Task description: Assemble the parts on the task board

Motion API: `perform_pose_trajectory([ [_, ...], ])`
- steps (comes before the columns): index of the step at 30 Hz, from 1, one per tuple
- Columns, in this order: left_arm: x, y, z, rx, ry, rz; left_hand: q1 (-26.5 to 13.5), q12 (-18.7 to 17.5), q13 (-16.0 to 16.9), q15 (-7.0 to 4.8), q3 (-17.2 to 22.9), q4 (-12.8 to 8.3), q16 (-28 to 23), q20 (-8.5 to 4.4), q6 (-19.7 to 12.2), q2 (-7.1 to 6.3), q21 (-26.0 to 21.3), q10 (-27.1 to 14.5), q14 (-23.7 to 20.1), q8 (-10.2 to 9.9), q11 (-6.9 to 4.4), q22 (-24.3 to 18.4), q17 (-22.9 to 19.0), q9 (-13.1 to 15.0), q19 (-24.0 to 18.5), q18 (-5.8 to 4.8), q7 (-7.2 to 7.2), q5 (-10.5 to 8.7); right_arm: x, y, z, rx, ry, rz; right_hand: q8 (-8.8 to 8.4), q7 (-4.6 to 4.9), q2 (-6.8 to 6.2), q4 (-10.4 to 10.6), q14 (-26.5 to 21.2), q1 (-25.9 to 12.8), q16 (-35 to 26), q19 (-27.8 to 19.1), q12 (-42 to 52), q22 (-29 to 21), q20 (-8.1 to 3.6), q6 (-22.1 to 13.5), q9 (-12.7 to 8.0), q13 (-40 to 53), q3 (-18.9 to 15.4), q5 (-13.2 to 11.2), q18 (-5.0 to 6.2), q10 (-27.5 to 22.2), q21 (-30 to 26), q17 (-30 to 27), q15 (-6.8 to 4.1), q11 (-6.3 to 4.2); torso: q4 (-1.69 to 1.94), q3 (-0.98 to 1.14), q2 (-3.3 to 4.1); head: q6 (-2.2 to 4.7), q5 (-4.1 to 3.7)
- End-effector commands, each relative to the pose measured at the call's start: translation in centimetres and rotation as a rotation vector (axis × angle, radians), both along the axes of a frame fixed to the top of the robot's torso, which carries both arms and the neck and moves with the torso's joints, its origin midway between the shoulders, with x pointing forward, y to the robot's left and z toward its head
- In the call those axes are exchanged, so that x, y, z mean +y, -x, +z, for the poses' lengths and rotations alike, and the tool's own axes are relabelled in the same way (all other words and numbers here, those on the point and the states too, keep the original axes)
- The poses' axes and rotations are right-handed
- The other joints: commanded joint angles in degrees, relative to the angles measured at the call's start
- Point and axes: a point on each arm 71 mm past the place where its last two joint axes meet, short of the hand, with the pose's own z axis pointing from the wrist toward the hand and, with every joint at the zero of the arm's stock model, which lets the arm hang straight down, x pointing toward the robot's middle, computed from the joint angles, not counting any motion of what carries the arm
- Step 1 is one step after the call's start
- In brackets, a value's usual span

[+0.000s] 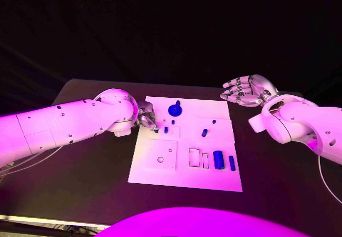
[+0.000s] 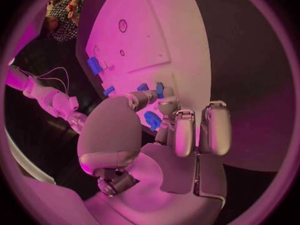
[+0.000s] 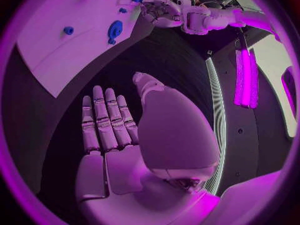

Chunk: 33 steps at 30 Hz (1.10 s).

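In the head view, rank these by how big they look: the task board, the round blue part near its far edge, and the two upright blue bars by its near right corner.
1. task board, by far the largest.
2. round blue part.
3. two blue bars and: the left one looks wider; only the right one is clearly smaller than the round part.

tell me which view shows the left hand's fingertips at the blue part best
The left wrist view: the left hand has fingertips at a small blue part on the task board. Head view: arm partly covers it. Right wrist view: small and far.
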Motion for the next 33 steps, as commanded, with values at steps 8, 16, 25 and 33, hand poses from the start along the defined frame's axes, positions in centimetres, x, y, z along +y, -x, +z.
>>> perform_pose_trajectory([
  [8, -0.3, 0.2, -0.2, 0.022, -0.026, -0.029, -0.2, 0.2, 0.2, -0.27, 9.3, -9.4, 0.5, -0.07, 1.1, 0.58, 0.2, 0.5, 5.2, 0.2, 0.06, 2.1, 12.4, 0.1, 0.3, -0.36, -0.63, 0.36, 0.2, 0.1, 0.0, 0.000, -0.001, 0.020, -0.14, 4.99, 0.57, -0.1, -0.3, 0.2, -0.4, -0.4, -0.3, -0.1, 0.08, 0.3, -0.1, -0.1, -0.3, 0.2, -0.11, 0.3, -0.3, 0.0, -0.10, 0.25, 0.01, 0.00, 0.00, -0.20, -0.08],
  [16, -0.7, 0.4, -0.3, 0.048, -0.017, -0.040, -0.9, 1.2, 1.5, -0.27, 9.2, -9.9, 0.7, -0.09, 1.5, 0.04, 0.2, 1.3, 5.3, 0.3, 0.02, 2.2, 12.9, 0.1, 0.3, -0.38, -0.70, 1.36, 0.2, 0.1, 0.0, 0.000, -0.002, 0.021, -0.15, 4.99, 0.58, 0.0, -0.3, 0.2, -0.4, -0.5, -0.3, -0.2, 0.09, 0.3, -0.1, -0.1, -0.4, 0.3, -0.12, 0.3, -0.2, -0.2, -0.09, 0.26, -0.01, 0.03, 0.02, -0.35, -0.14],
  [25, -1.1, 0.2, -0.3, 0.034, -0.001, -0.030, -1.8, 1.9, 2.4, -0.30, 8.7, -9.8, 0.9, -0.11, 2.1, -0.01, 0.3, 2.0, 5.4, 0.4, -0.10, 2.5, 13.3, 0.1, 0.4, -0.43, -0.89, 1.71, 0.3, 0.1, 0.0, 0.000, -0.002, 0.023, -0.15, 4.99, 0.58, 0.0, -0.3, 0.2, -0.4, -0.5, -0.3, -0.2, 0.09, 0.3, -0.1, -0.1, -0.4, 0.3, -0.12, 0.3, -0.2, -0.2, -0.09, 0.26, -0.05, 0.06, 0.02, -0.44, -0.23],
  [33, -1.3, -0.1, -0.3, 0.023, 0.002, -0.020, -2.2, 2.2, 2.8, -0.37, 8.4, -9.5, 1.0, -0.15, 2.4, 0.19, 0.4, 2.4, 5.5, 0.4, -0.20, 2.7, 13.4, 0.0, 0.6, -0.47, -1.06, 1.58, 0.3, 0.1, 0.0, 0.000, -0.002, 0.022, -0.15, 5.00, 0.58, 0.0, -0.3, 0.2, -0.4, -0.7, -0.3, -0.3, 0.09, 0.3, -0.1, -0.1, -0.4, 0.3, -0.12, 0.3, -0.3, -0.3, -0.08, 0.27, -0.07, 0.06, 0.01, -0.43, -0.38],
])
